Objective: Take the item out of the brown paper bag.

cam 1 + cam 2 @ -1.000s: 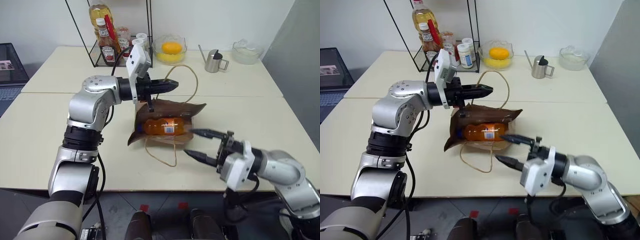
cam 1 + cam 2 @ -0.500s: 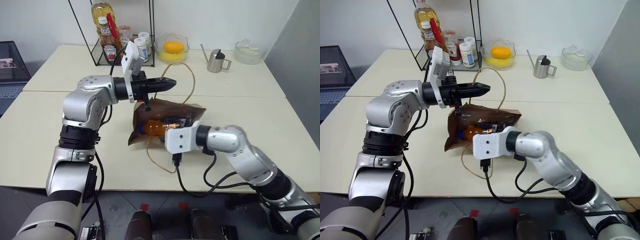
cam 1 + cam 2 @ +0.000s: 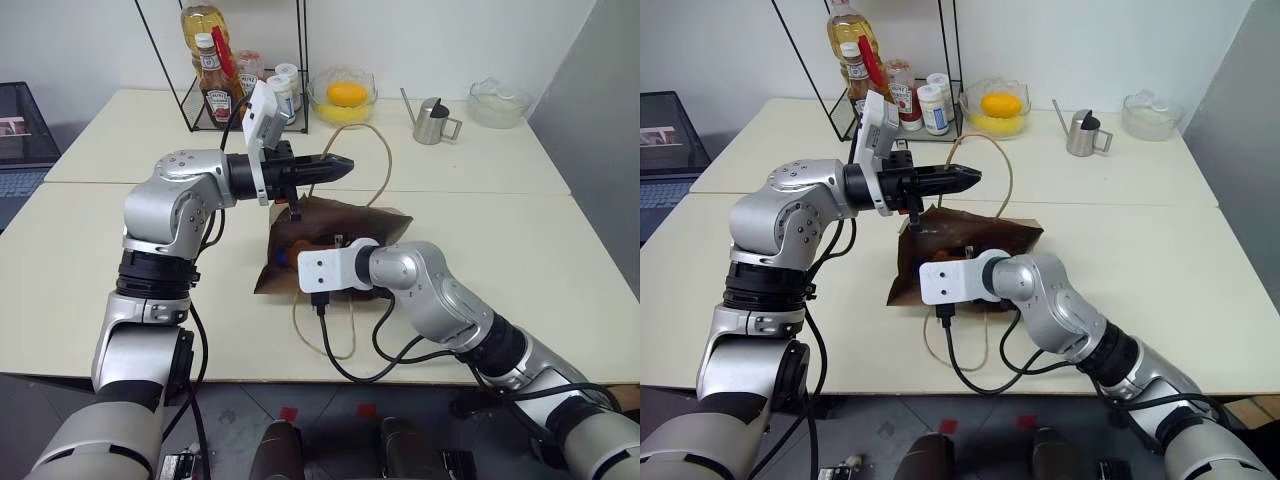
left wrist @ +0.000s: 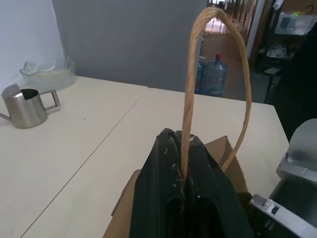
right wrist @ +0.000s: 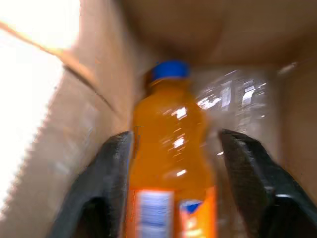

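The brown paper bag (image 3: pixel 385 220) stands upright mid-table, its mouth facing up. My left gripper (image 3: pixel 345 163) is shut on the bag's upper cord handle (image 4: pixel 190 99), holding that loop up above the bag. My right gripper (image 5: pixel 176 138) is inside the bag mouth and open, one finger on each side of the item (image 5: pixel 171 163). The item is a small bottle of orange drink with a blue cap, lying with the cap toward the bag's left side. A gap shows between the bottle and one finger (image 5: pixel 247 163).
A wire rack (image 3: pixel 215 70) with an oil bottle, ketchup and jars stands at the back left. A glass bowl holding an orange fruit (image 3: pixel 343 97), a metal pitcher (image 3: pixel 432 120) and another glass bowl (image 3: pixel 497 100) line the far edge.
My right arm swung in from the front right, and its gripper went into the bag mouth around the bottle. The left gripper stayed put, holding the handle.
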`<state>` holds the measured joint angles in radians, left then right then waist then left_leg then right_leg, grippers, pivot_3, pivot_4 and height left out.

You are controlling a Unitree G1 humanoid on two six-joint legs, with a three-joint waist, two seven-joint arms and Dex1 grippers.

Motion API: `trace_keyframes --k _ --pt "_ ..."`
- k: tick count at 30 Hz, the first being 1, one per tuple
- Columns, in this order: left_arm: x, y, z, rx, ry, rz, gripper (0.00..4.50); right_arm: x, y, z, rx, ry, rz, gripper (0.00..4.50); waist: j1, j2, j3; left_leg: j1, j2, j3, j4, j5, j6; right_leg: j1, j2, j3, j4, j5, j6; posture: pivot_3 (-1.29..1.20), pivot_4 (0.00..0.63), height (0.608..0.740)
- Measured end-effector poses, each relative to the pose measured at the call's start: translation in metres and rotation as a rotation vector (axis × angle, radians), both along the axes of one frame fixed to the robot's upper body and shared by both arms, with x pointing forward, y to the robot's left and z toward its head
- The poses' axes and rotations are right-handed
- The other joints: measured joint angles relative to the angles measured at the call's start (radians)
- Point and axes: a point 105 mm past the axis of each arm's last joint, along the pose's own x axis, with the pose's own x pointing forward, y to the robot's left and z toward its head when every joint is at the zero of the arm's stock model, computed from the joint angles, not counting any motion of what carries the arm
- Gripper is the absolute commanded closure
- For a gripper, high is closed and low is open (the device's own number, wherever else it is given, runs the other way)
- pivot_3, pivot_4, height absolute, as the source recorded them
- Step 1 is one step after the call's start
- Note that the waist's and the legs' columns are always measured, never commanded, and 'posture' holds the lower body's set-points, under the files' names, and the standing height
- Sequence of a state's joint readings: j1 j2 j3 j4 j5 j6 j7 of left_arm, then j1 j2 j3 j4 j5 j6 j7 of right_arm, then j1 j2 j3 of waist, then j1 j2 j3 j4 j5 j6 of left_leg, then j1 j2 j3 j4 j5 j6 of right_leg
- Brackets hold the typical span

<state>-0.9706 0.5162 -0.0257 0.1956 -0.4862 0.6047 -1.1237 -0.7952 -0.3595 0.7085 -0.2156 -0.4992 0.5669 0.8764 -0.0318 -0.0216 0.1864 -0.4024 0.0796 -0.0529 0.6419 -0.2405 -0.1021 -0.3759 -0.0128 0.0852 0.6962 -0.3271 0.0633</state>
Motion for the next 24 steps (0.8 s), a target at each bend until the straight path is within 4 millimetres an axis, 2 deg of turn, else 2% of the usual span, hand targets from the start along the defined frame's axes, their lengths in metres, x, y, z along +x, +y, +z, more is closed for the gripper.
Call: trace_keyframes --k 2,9,24 --pt "0.0 0.0 0.0 -0.001 0.0 -0.001 4.5 0.0 -0.003 -0.002 -0.014 0.013 -0.005 0.04 -0.001 0.0 0.0 0.0 0.0 0.0 0.0 0.0 0.0 0.0 0.0 0.0 0.0 0.0 0.0 0.0 0.15 0.74" --pt "0.0 0.0 0.0 0.0 0.0 0.0 4.5 0.002 0.005 -0.002 -0.017 0.002 -0.018 0.04 -0.002 0.0 0.0 0.0 0.0 0.0 0.0 0.0 0.0 0.0 0.0 0.0 0.0 0.0 0.0 0.0 0.15 0.74" --pt "-0.003 -0.001 0.004 0.003 -0.021 -0.005 4.5 0.036 0.024 -0.019 -0.102 -0.006 -0.083 0.04 -0.003 0.0 0.0 0.0 0.0 0.0 -0.001 0.0 0.0 -0.001 0.0 0.0 0.0 0.0 0.0 0.0 0.15 0.74"
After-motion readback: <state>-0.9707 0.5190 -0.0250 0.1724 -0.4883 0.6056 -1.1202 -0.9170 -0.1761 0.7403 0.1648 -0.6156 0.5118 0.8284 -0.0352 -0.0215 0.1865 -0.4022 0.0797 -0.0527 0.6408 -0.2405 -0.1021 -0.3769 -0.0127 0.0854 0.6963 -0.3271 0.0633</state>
